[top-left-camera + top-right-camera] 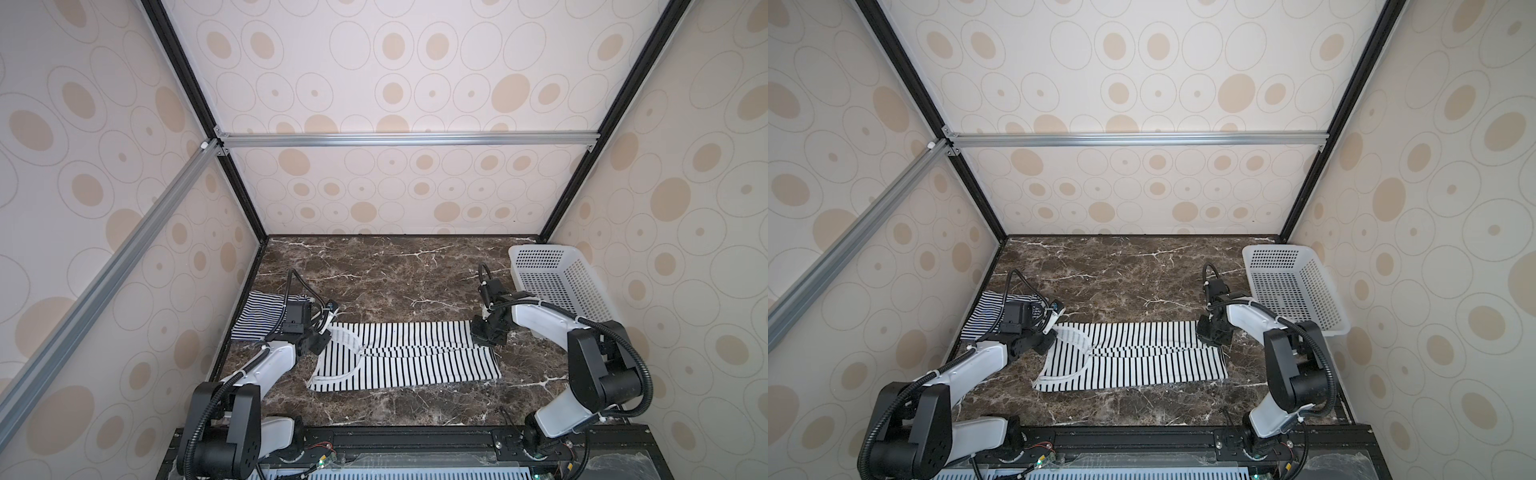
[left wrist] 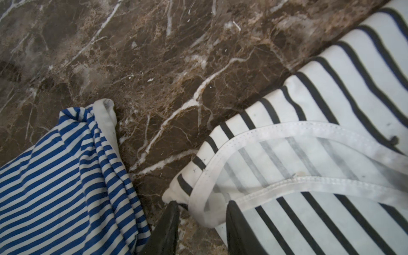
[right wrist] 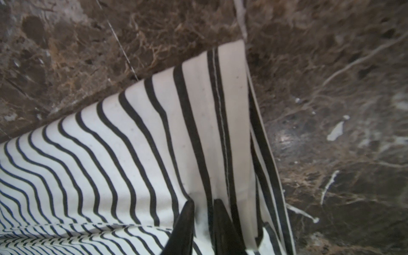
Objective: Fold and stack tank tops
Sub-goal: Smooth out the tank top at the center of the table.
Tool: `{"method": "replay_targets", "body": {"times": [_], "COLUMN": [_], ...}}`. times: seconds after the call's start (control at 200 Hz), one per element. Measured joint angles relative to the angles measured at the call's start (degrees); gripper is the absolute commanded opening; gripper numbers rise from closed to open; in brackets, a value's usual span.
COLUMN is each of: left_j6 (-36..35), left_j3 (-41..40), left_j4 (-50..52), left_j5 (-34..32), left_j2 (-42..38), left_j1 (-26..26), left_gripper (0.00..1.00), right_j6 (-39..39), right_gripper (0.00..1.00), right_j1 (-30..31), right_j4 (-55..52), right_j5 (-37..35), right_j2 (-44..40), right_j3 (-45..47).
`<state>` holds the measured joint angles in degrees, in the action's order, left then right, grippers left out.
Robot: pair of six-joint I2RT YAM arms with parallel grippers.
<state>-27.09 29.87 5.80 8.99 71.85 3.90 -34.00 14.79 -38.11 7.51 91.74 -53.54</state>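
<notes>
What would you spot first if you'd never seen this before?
The white tank top with black stripes spread across the dark marble table, with the left tool at its straps and the right tool pinching its hem. Then the bunched blue-striped top at the left edge and the white basket back right.

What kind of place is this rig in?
Likely a robot data-collection booth, not a home: aluminium frame holding printed wall panels, marble-look tabletop, left arm and right arm mounted on a front rail, striped top spread between them.
</notes>
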Motion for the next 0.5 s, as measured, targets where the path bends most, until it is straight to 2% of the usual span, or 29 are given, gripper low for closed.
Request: {"method": "replay_targets", "body": {"times": [0.125,0.5], "left_j6": [0.13,0.17], "left_j3": [-0.5,-0.81], "left_j4": [-0.46,-1.25], "left_j5": [-0.5,-0.85], "left_j2": [-0.85,-0.61], "left_j1": [0.0,0.0], "left_gripper": [0.27,0.33], "right_j6": [0.0,0.0], "right_gripper": [0.19,0.19], "right_j1": [0.0,0.0], "right_j4": [0.2,0.52], "right_j5": [0.02,0.37], "right_j2": [0.0,0.02], "right_j3": [0.59,0.85]}}
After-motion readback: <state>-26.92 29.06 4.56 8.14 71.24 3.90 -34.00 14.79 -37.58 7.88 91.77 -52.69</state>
